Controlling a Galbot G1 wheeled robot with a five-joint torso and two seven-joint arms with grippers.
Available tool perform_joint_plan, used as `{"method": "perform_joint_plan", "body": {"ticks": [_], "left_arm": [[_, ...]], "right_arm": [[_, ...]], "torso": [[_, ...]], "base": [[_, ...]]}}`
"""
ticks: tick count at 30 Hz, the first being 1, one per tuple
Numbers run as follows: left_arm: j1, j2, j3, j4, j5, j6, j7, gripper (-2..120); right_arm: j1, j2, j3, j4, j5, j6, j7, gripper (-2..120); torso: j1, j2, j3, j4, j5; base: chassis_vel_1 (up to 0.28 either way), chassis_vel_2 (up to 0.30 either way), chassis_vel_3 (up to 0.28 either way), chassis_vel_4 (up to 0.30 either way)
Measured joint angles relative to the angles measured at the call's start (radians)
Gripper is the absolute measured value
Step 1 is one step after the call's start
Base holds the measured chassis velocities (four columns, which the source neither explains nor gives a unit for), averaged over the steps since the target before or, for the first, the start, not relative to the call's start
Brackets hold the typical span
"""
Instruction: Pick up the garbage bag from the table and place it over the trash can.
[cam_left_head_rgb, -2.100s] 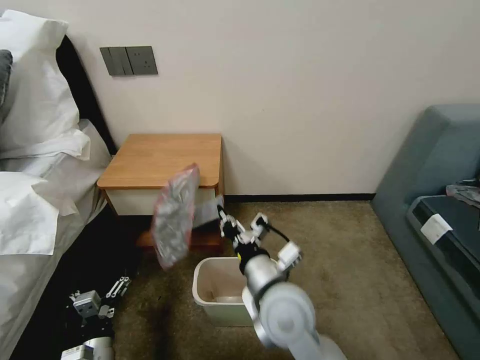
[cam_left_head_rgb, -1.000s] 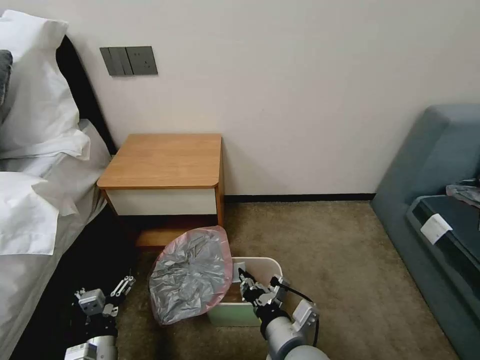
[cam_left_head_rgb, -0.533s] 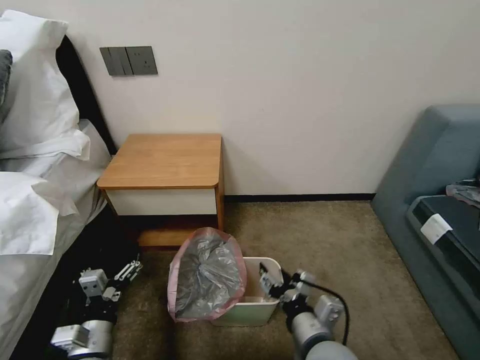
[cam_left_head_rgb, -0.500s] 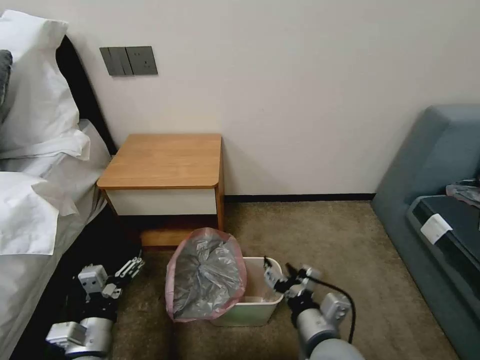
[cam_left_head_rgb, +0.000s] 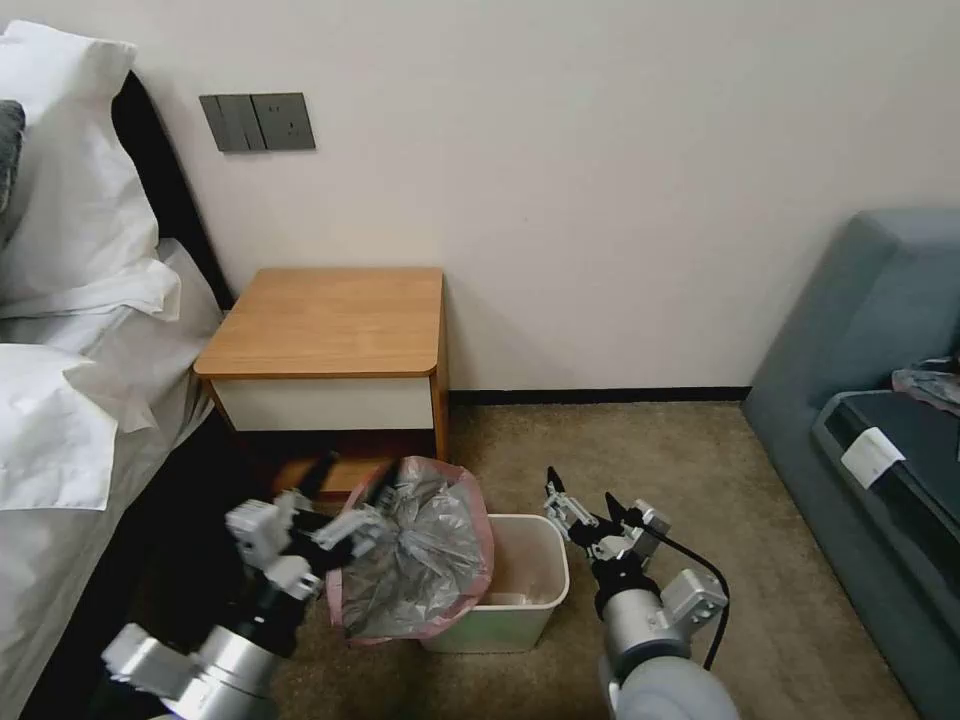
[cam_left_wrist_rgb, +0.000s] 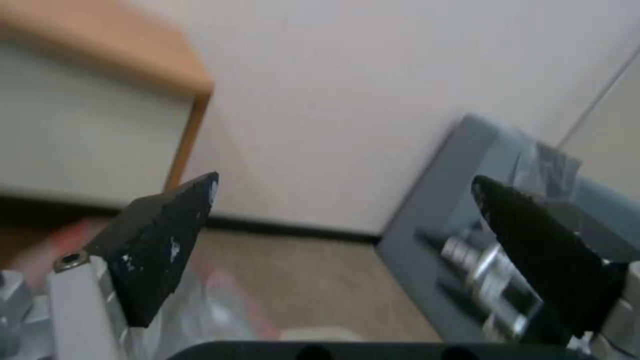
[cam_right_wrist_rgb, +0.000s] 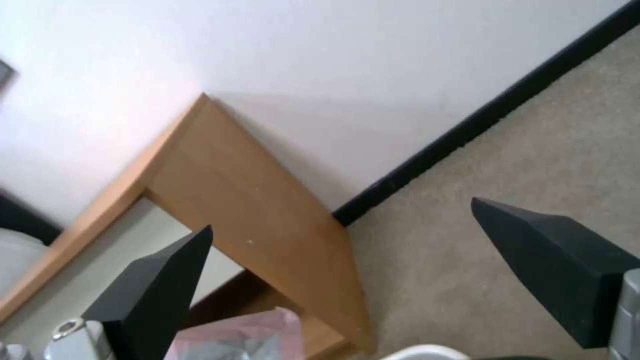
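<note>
Garbage bag (cam_left_head_rgb: 420, 550) draped on the trash can (cam_left_head_rgb: 530, 590), both my grippers open beside it.

The bag hangs crumpled over the can's left rim — pinkish rim up, grey plastic spilling down the outer wall toward the carpet (cam_left_head_rgb: 700, 500), the can's right part uncovered. My left gripper (cam_left_head_rgb: 335, 520) is at the bag's left edge, fingers spread wide; whether they touch the plastic I cannot tell. My right gripper (cam_left_head_rgb: 590, 505) hovers just beside the can's right rim, fingers wide apart and holding nothing. The table (cam_left_head_rgb: 330, 320) stands behind — its tabletop bare.
</note>
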Motion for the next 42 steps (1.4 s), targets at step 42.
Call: {"method": "perform_joint_plan", "body": {"ticks": [42], "left_arm": [[-0.129,-0.084,0.056,0.160,0.143,0.305,-0.453,95]], "right_arm": [[-0.053,0.022,-0.043,-0.006,-0.082,0.072,-0.034,100]], "torso": [[0.000,0.000,0.000,0.0001,0.0000]], "base": [[0.000,0.000,0.000,0.000]]}}
